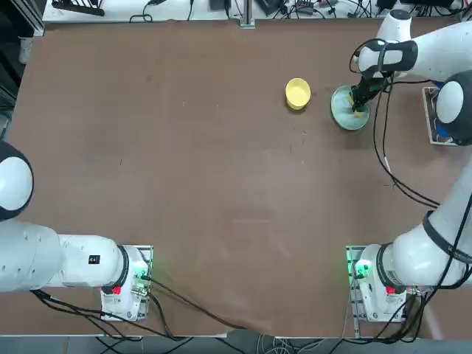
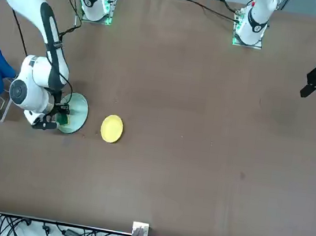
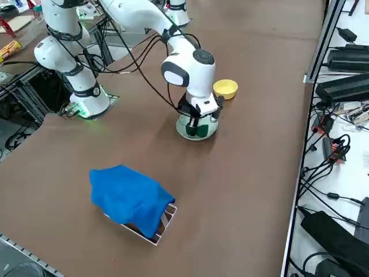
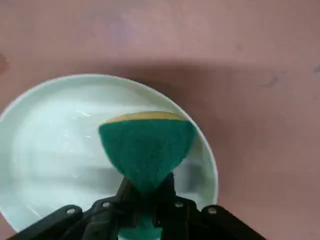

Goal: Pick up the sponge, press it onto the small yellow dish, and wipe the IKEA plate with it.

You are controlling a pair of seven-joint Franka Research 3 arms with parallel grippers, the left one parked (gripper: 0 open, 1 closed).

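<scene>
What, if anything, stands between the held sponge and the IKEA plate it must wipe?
Nothing visible does. The right gripper is shut on the sponge, which rests against the IKEA plate. The small yellow dish sits apart, off to one side.

Robotics lab, tabletop manipulation bench. A wide brown table (image 1: pixel 221 184) carries two white arms on bolted base plates (image 1: pixel 133 284) with green indicator lights, cabling running off each base. Black cables (image 1: pixel 398 177) loop freely over the table surface. Along the far edge of the table runs a white ledge with loose wires and adapters (image 1: pixel 295 9). The right side view shows aluminium framing (image 3: pixel 323 34) beside the table and a white bench with black power supplies and tangled leads (image 3: pixel 346 86). A blue cloth (image 3: pixel 130 199) drapes over a small rack near the table edge. No shop furnishings; a few household things sit among the test equipment.
</scene>
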